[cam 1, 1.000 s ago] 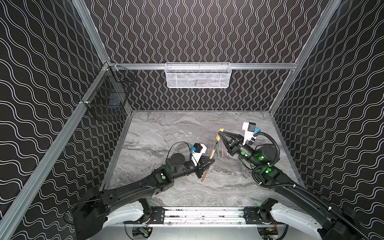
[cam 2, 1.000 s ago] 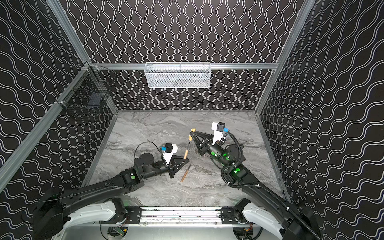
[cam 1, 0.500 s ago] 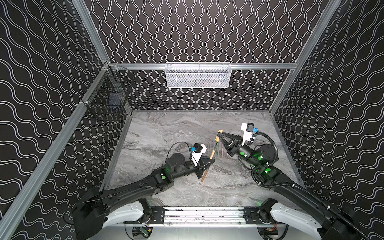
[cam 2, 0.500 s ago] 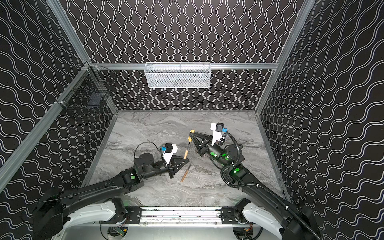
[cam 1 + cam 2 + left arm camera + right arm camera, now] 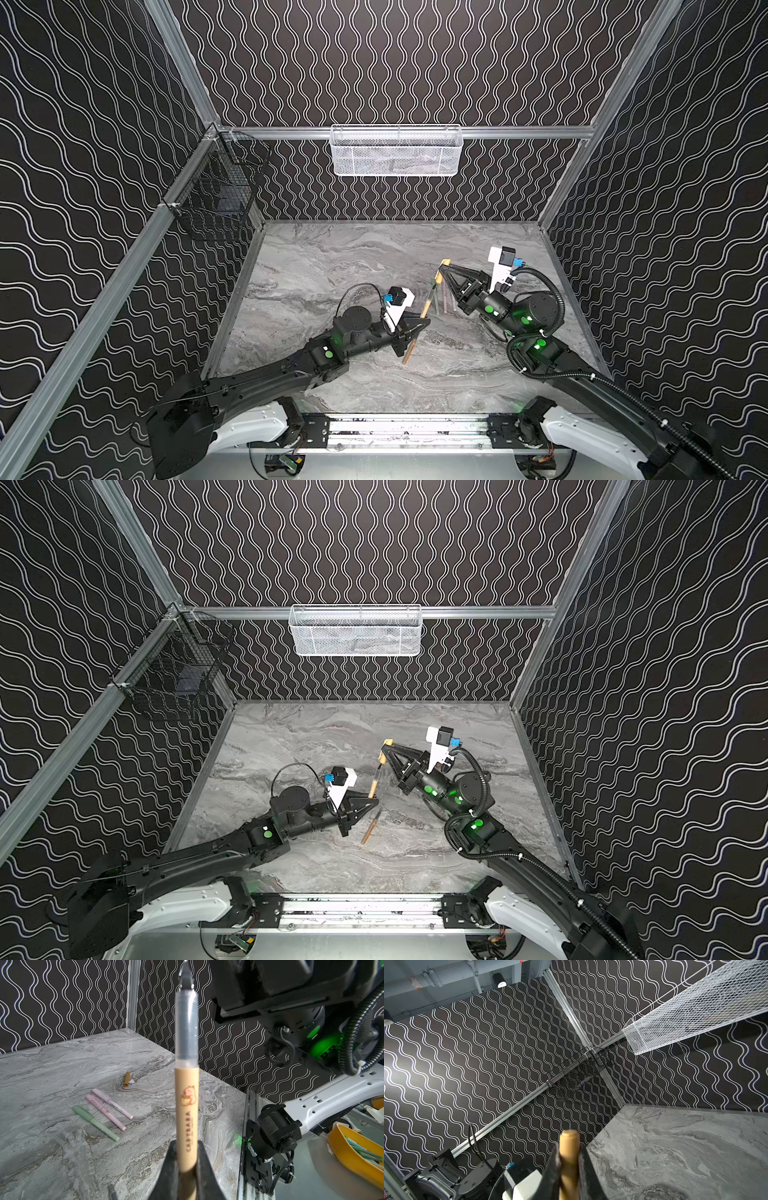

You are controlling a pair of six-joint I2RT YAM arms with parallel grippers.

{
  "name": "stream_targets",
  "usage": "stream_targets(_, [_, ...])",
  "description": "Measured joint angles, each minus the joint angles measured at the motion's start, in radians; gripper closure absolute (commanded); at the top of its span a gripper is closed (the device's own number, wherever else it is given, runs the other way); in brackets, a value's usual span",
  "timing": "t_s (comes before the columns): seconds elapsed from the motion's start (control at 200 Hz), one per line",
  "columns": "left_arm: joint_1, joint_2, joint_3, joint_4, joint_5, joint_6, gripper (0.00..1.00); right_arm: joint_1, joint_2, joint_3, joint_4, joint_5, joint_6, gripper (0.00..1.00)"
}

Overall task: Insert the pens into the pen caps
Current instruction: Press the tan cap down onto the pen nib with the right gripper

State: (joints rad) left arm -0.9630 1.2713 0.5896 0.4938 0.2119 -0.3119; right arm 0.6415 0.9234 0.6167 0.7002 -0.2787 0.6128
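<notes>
Seen from above, two black robot arms meet over a grey marble table. The left gripper, near the table's centre, is clamped on the barrel of a tan-orange pen. The pen is held off the table with its dark nib pointing toward 1 o'clock. At 1 o'clock from it, the right gripper pinches a tan-orange cap, whose rounded closed end pokes past the fingertips. Nib and cap sit very near each other; whether they touch cannot be told. A second tan-orange pen lies on the table at 6 o'clock from the left gripper, its dark tip toward 1 o'clock. The left wrist view shows a pale green pen and two pale pink pens lying side by side on the table. A loose tan-orange cap lies near them.
</notes>
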Motion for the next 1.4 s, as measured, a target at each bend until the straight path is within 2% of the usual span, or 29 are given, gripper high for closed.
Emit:
stream_targets(0.791, [0.0,0.001,0.026,-0.024,-0.021,0.0,1.0,0.002,0.03,-0.029,0.023,-0.035,0.026,0.96])
stream_targets(1.116, [0.0,0.018,0.071,-0.017,-0.015,-0.032,1.0,0.01,0.013,-0.045,0.042,-0.043,-0.004,0.95])
stream_targets(1.291, [0.0,0.019,0.089,-0.018,-0.011,-0.048,1.0,0.014,0.005,-0.044,0.038,-0.043,-0.028,0.88])
stream_targets(1.402, [0.0,0.025,0.098,-0.019,-0.023,-0.035,1.0,0.014,0.0,-0.031,0.008,-0.039,-0.048,0.68])
